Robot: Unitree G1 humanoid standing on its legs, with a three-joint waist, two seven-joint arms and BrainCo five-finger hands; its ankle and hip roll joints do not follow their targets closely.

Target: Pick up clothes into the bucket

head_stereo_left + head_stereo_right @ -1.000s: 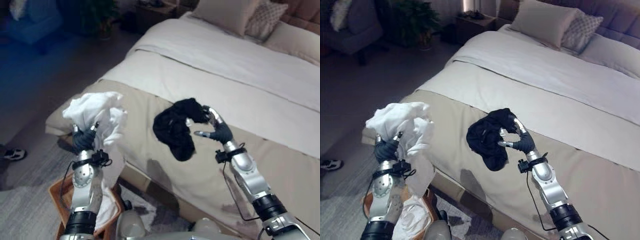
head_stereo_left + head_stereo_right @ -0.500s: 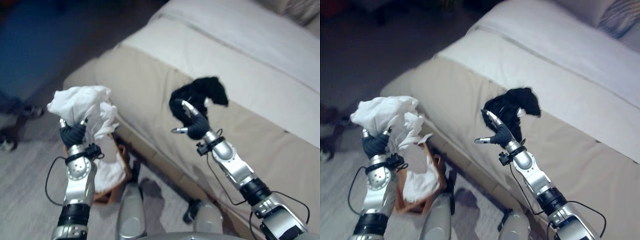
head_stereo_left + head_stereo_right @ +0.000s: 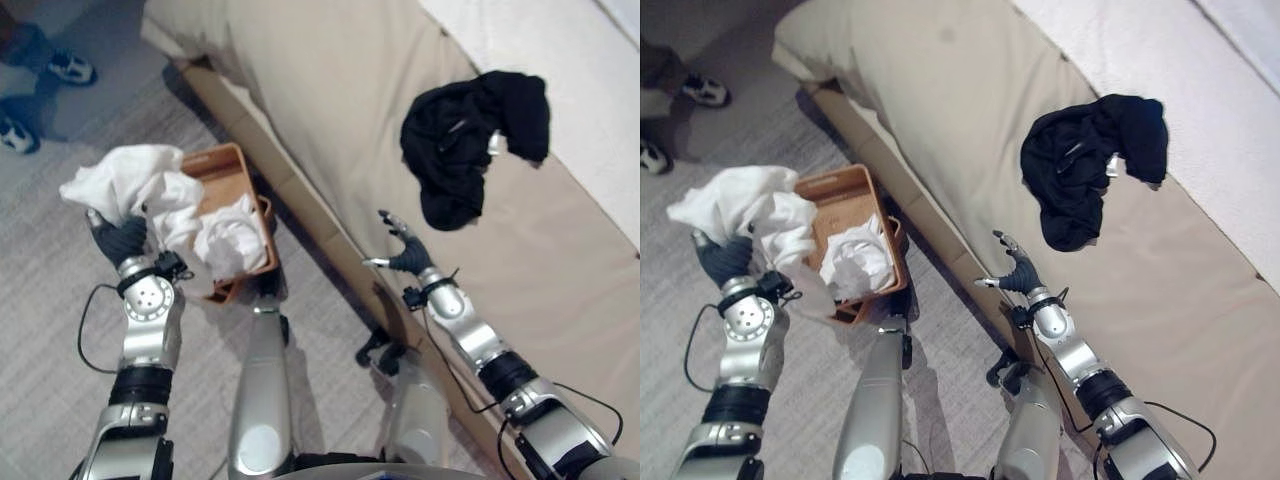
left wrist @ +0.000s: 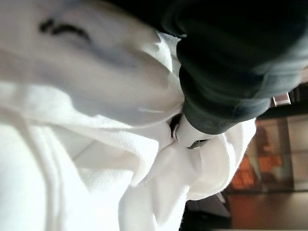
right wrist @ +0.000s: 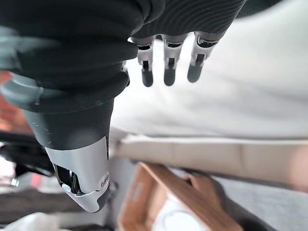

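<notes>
White garment held by the basket, ready to drop

Your left hand (image 3: 120,240) is clenched round the white garment (image 3: 140,190), held at the 9 o'clock side of the brown basket (image 3: 215,165), which already holds white cloth (image 3: 232,240). Move it toward 3 o'clock over the basket, then let go. Your right hand (image 3: 400,255) hangs empty with relaxed fingers; the black garment (image 3: 470,140) lies on the bed (image 3: 330,90) at its 1 o'clock.

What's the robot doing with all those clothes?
It is tidying clothes into a brown basket on the floor beside the bed. Its left hand is gripping a bunch of white cloth next to the basket, which already has some white cloth in it. Its right hand is open and empty near the bed's edge. A black garment lies on the bed.
</notes>
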